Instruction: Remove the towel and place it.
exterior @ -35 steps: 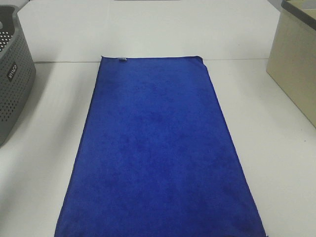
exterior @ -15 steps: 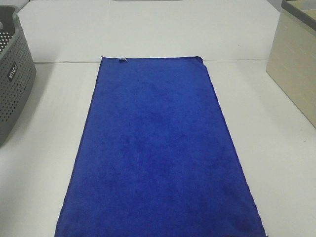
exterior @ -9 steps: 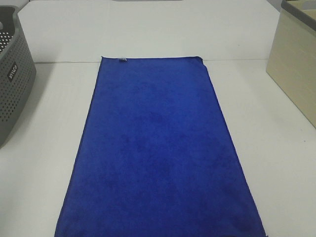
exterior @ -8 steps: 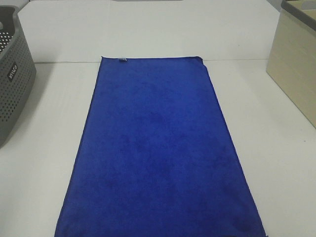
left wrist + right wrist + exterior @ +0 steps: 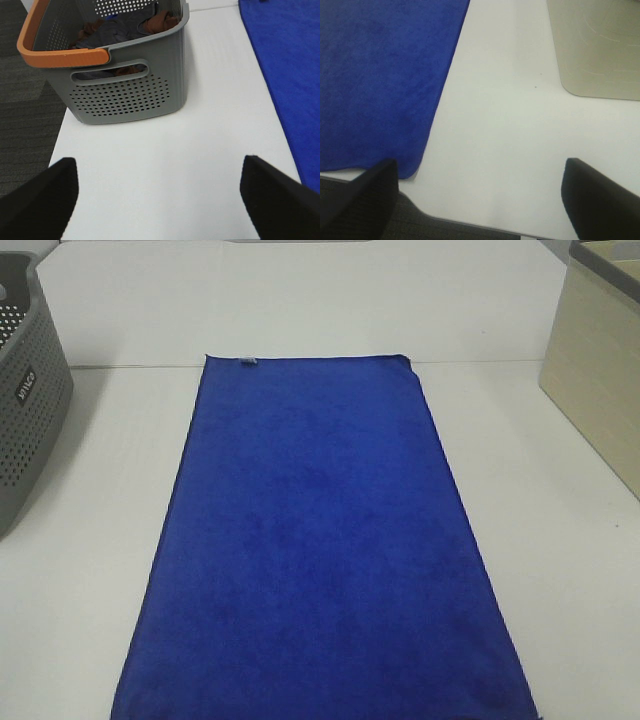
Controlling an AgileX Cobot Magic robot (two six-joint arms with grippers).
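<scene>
left tool [image 5: 160,192] spread wide over bare bench [image 5: 200,150], holding nothing; right tool [image 5: 480,192] likewise, touching nothing. towel [image 5: 320,550] flat mid-bench, grey basket [image 5: 25,390] at nine o'clock.

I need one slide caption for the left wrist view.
Open left hand above white table, between grey perforated plastic basket and royal-blue microfibre towel.

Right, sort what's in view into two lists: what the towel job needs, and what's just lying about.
For the job:
- towel, spread flat on the table
- left gripper, open, empty
- right gripper, open, empty

Just there:
- grey basket with an orange handle, clothes inside
- beige box
</scene>
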